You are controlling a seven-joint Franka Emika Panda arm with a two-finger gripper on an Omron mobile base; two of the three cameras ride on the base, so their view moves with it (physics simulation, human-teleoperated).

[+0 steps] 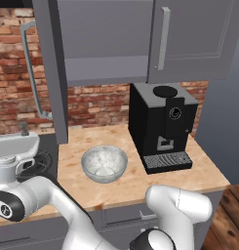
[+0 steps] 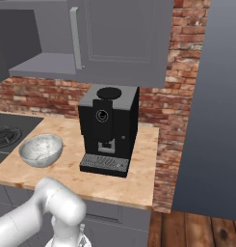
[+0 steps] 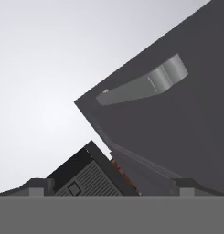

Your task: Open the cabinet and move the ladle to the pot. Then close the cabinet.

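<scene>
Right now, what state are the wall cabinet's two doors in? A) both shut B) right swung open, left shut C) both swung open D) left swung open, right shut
D: in the left base view the cabinet's left door stands edge-on, swung out toward the camera with its handle facing sideways, while the right door sits flush and shut.

Cabinet (image 1: pixel 140 39) cut off at the top edge in both base views; interior above the coffee machine (image 1: pixel 162 124) mostly hidden behind its shut door (image 1: pixel 51 63) (contents impossible to tell).
</scene>
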